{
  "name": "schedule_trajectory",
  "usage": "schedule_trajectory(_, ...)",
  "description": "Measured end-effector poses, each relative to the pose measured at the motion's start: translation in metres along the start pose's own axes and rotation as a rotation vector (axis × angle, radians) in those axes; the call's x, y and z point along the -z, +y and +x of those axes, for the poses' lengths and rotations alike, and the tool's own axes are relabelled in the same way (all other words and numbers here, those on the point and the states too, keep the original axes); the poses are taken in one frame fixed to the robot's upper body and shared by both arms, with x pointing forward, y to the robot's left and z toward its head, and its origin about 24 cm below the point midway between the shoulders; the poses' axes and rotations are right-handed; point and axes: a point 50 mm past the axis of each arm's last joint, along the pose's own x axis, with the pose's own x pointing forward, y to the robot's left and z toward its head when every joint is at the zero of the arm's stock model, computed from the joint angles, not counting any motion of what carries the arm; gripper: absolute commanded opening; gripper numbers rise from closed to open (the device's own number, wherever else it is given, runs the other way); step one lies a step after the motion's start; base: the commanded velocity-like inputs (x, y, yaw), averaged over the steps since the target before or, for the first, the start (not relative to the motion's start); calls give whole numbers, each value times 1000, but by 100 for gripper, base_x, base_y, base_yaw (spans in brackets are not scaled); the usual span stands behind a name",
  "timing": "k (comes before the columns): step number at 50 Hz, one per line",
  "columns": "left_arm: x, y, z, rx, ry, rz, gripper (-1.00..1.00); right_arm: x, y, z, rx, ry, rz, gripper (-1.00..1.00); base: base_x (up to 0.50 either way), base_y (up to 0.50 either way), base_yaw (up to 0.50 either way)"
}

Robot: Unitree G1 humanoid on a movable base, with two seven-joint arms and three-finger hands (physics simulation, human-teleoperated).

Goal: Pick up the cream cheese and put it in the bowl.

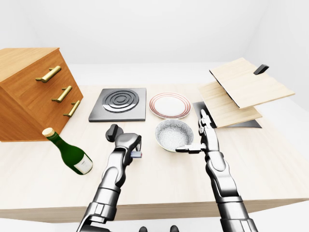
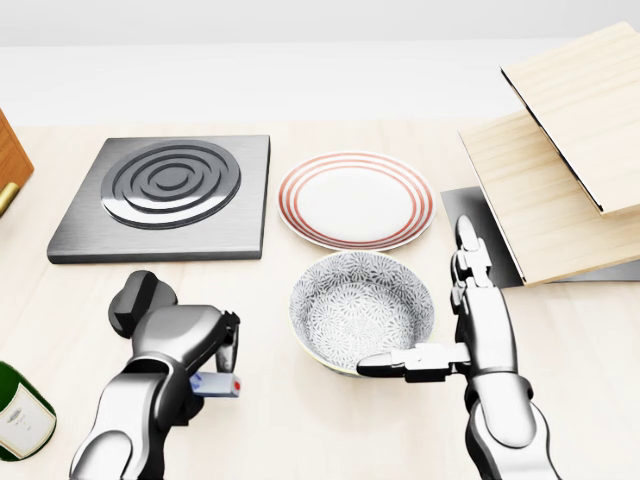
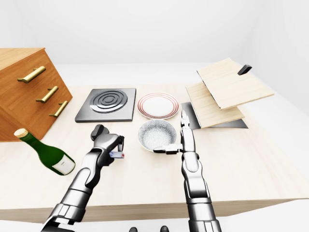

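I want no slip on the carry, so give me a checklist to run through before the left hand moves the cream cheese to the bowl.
1. Left hand closed round the cream cheese: ok.
2. Box clear of the table: cannot tell.
3. Bowl empty and upright: ok.
4. Path to the bowl free: ok.
5. Right hand open, thumb at the bowl's rim, out of the way: ok.
6. Bottle away from the path: ok.

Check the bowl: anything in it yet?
Empty. The bowl shows only its patterned inside; the cream cheese sits in the left hand beside it.
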Motion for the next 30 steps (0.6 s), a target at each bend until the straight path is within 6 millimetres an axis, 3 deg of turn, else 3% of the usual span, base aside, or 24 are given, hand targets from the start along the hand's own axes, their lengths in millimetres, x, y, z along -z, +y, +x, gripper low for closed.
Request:
schedule_trajectory(16, -9, 51, -22, -69, -28, 33, -100, 1, 0, 0, 1, 4, 1, 100, 0, 0, 0)
schedule_trajectory(30, -34, 95, -38, -147, -77, 69, -100, -2, -1, 0, 3, -8, 5, 100, 0, 0, 0)
